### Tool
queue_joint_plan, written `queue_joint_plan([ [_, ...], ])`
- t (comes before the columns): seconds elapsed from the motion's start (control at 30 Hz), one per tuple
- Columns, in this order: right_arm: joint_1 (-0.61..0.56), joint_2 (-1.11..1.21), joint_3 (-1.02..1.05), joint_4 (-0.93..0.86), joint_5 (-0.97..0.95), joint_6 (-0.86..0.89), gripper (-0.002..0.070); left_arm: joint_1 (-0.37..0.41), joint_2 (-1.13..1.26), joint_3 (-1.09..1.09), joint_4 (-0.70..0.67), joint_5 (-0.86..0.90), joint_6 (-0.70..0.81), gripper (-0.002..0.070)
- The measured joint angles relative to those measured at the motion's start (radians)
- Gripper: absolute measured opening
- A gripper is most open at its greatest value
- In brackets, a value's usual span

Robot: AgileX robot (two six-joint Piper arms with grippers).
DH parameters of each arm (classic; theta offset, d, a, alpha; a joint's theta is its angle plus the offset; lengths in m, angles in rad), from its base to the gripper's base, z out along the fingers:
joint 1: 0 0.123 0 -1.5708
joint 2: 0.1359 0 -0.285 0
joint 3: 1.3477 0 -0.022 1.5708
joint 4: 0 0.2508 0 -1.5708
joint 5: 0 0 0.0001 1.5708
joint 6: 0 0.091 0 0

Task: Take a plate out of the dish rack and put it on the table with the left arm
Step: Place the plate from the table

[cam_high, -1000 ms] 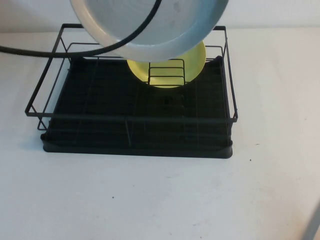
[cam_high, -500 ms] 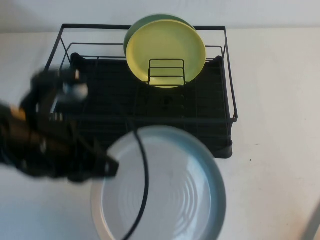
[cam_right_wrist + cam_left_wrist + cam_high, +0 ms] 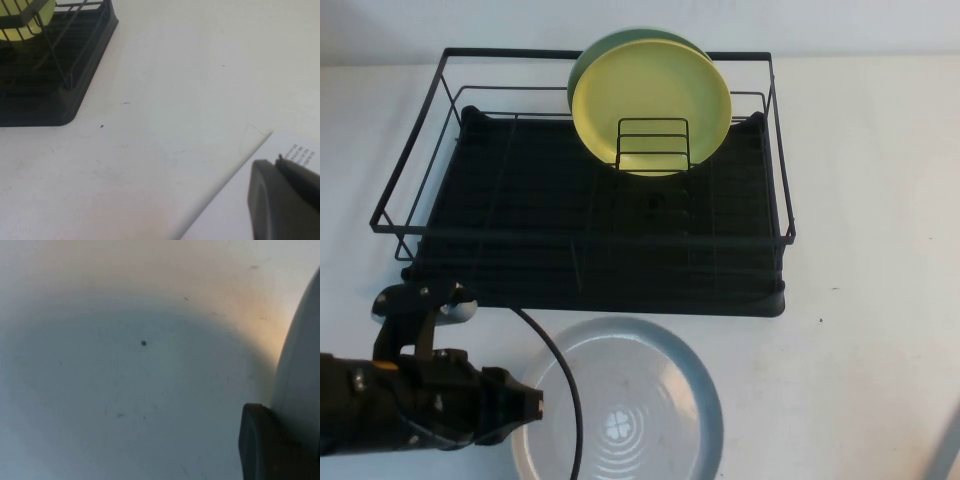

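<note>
The pale blue-grey plate (image 3: 630, 400) lies face up, flat or nearly flat, low over the white table (image 3: 860, 350) in front of the black dish rack (image 3: 590, 240). I cannot tell if it rests on the table. My left gripper (image 3: 525, 405) is at the plate's left rim and shut on it. In the left wrist view one dark finger (image 3: 260, 445) presses against the plate's edge (image 3: 300, 365). My right gripper (image 3: 280, 200) is shut and empty, parked off to the right over a white sheet (image 3: 235, 210).
A yellow plate (image 3: 655, 95) and a green plate (image 3: 582, 62) behind it stand upright in the rack's small wire holder. The rack's corner (image 3: 50, 100) shows in the right wrist view. A black cable (image 3: 565, 380) crosses the plate's left part.
The plate has come down from high above the rack to the front of the rack and now lies low over the table. My left arm has moved down and towards me with it.
</note>
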Motion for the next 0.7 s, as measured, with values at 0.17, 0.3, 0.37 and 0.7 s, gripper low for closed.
queue_joint_plan([
  [0.17,0.0,0.0,0.0,0.0,0.0,0.0,-0.002,0.0,0.095,0.0,-0.008,-0.036,0.011,0.0177],
  [0.3,0.0,0.0,0.0,0.0,0.0,0.0,-0.002,0.0,0.155,0.0,-0.012,-0.046,0.016,0.0389],
  [0.37,0.0,0.0,0.0,0.0,0.0,0.0,-0.002,0.0,0.158,0.0,-0.012,-0.049,0.029,0.0447],
  [0.7,0.0,0.0,0.0,0.0,0.0,0.0,-0.002,0.0,-0.163,-0.097,0.188,0.011,0.011,0.0275],
])
